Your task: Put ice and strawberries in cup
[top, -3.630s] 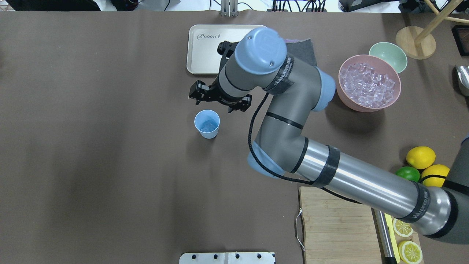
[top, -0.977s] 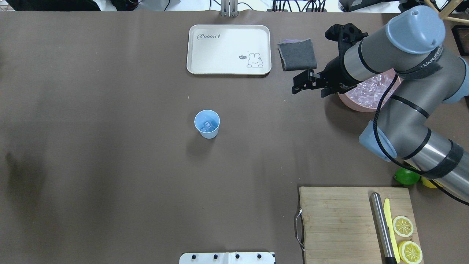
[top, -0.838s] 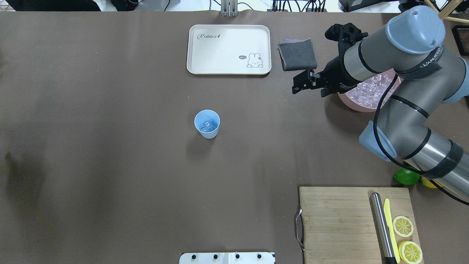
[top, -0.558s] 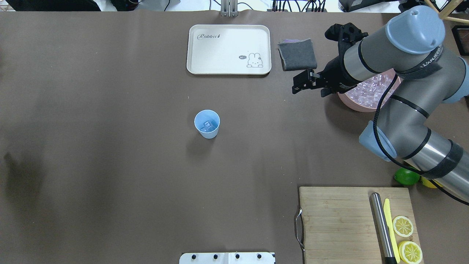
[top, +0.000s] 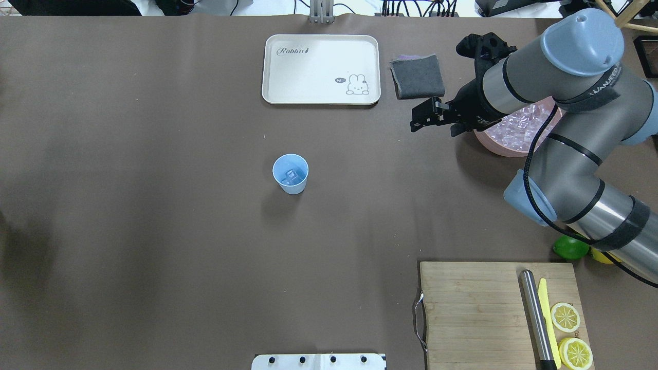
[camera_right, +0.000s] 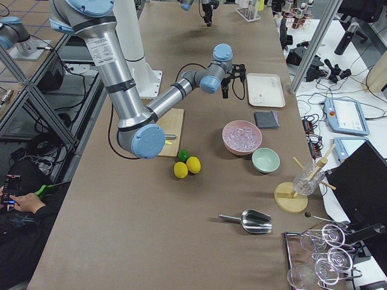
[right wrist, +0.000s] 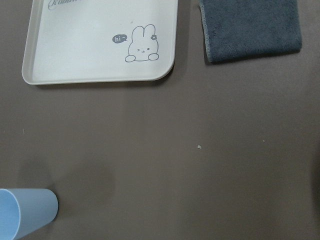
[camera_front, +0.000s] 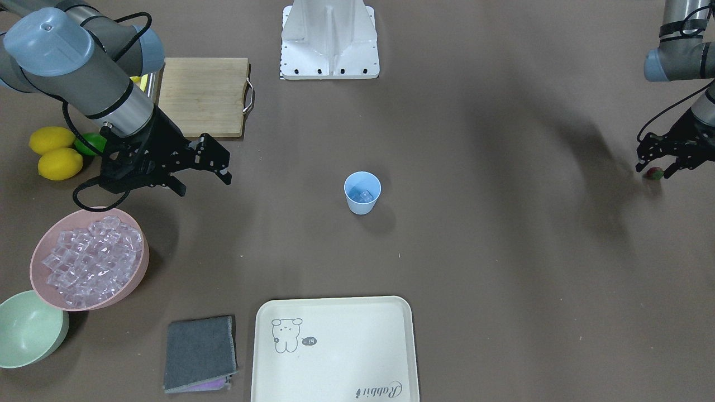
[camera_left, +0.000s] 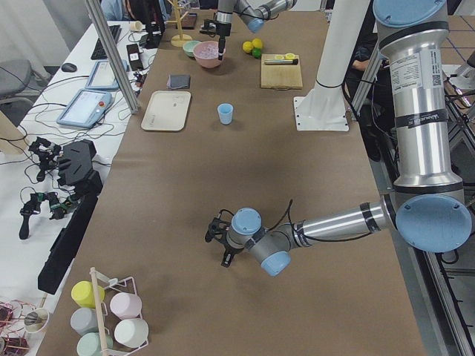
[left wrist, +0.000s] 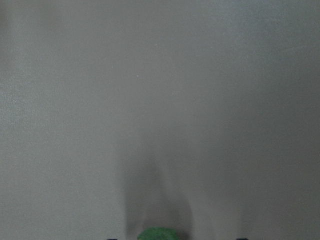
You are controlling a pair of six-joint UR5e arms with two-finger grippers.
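Read the front-facing view as a dial with the cup at its centre.

The cream tray, printed with a rabbit, lies flat at 6 o'clock, well apart from the cup. The wooden cutting board sits at 10 o'clock. In the overhead view it carries a knife and two lemon slices along one side.

The wide pink bowl stands between 8 and 9 o'clock, heaped nearly to its rim with ice, clear with a pink cast. Just beside it, at the bowl's own 7 o'clock, the mint-green bowl stands upright.

The right gripper hangs above the table at 9 o'clock, between the cup and the pink bowl and nearer the bowl. Its jaws are spread apart.

The cup, pale blue and upright, stands alone mid-table with a few cubes lying in its bottom.

The strawberry lies on the table far out at 3 o'clock, well apart from the cup. The left gripper is down over it, a finger on either side of the fruit. The left wrist view shows only the fruit's green end at the bottom edge, with a gap to the dark tip on each side. The jaws therefore read as apart rather than clamped.
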